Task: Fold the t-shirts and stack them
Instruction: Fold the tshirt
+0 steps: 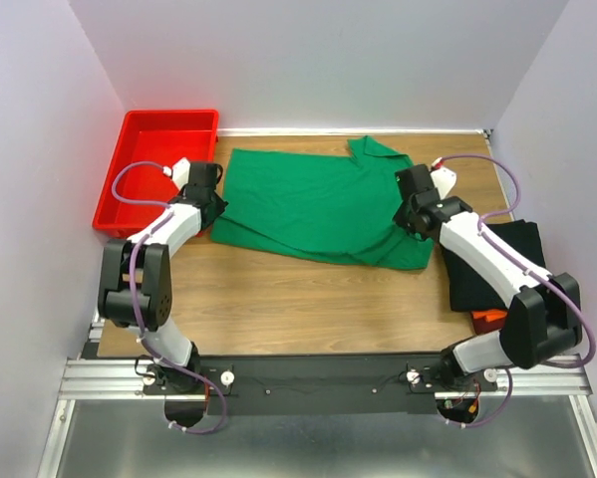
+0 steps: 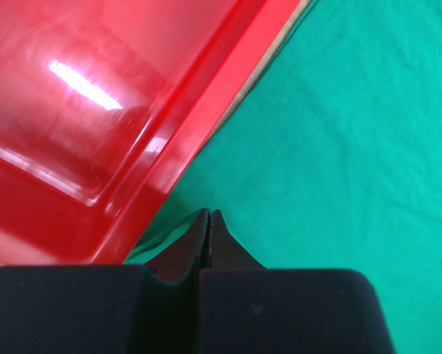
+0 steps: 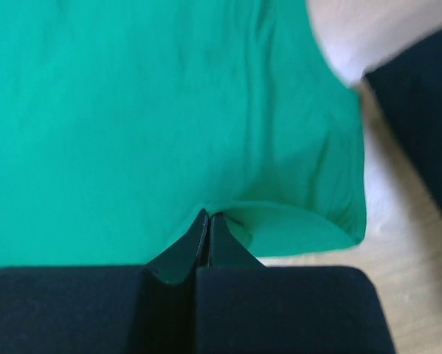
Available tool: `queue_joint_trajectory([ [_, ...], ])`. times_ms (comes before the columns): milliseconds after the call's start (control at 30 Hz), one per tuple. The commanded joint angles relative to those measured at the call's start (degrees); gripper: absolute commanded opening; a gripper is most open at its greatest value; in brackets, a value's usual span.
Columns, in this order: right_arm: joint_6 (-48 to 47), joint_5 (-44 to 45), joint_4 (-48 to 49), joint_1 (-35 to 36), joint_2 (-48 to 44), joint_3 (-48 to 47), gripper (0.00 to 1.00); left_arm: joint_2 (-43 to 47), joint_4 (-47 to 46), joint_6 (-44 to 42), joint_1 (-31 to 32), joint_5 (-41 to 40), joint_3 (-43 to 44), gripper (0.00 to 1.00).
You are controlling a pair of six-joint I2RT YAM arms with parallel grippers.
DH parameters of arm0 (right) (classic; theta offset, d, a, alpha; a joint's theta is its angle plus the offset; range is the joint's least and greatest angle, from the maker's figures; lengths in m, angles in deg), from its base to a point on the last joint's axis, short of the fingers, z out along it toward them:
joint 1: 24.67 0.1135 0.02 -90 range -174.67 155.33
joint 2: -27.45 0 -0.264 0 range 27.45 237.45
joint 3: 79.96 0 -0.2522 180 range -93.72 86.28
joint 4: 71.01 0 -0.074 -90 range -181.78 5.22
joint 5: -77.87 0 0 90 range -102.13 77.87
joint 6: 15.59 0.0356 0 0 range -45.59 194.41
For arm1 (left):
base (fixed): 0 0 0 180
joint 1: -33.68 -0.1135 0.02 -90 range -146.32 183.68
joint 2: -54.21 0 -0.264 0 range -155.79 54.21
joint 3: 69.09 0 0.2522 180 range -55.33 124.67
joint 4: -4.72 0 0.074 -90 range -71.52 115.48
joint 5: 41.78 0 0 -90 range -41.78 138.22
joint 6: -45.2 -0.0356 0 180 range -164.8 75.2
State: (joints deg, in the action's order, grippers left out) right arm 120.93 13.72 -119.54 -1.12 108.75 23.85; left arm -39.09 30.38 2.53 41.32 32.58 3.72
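See green t-shirt [image 1: 313,204] spread open on far half of counter [image 1: 308,299], sleeve at far edge, near-right part rumpled. Not folded yet.

Reading left fingers [image 2: 209,221] as fully closed, pinching shirt's left edge. Small green fold bunched just left of the tips in left wrist view. Sitting just beside red tray [image 1: 163,144], with tray rim running close alongside the cloth edge and tray in far-left corner.

Reading right fingers [image 3: 208,225] as fully closed too, pinching shirt's right edge. Wrinkles pulling toward the tips in right wrist view, curled flap of hem just right of them, bare wood past that.

Also see folded black t-shirt [image 1: 474,284] on right side of counter, partly under right arm, close beside the green one. Orange cloth [image 1: 489,321] poking out at its near edge. Cannot tell more about that one.
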Motion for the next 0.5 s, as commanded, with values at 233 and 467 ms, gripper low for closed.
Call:
queue_joint_trajectory([
  [233,-4.8,-6.1,4.7,-8.3,5.4,-7.4,0.01,-7.7,3.7,-2.1,0.4,-1.6,9.8,0.0],
  [467,-4.7,-7.9,5.7,-11.2,5.9,-6.8,0.01,-10.0,4.2,-2.1,0.2,-1.9,11.9,0.0],
])
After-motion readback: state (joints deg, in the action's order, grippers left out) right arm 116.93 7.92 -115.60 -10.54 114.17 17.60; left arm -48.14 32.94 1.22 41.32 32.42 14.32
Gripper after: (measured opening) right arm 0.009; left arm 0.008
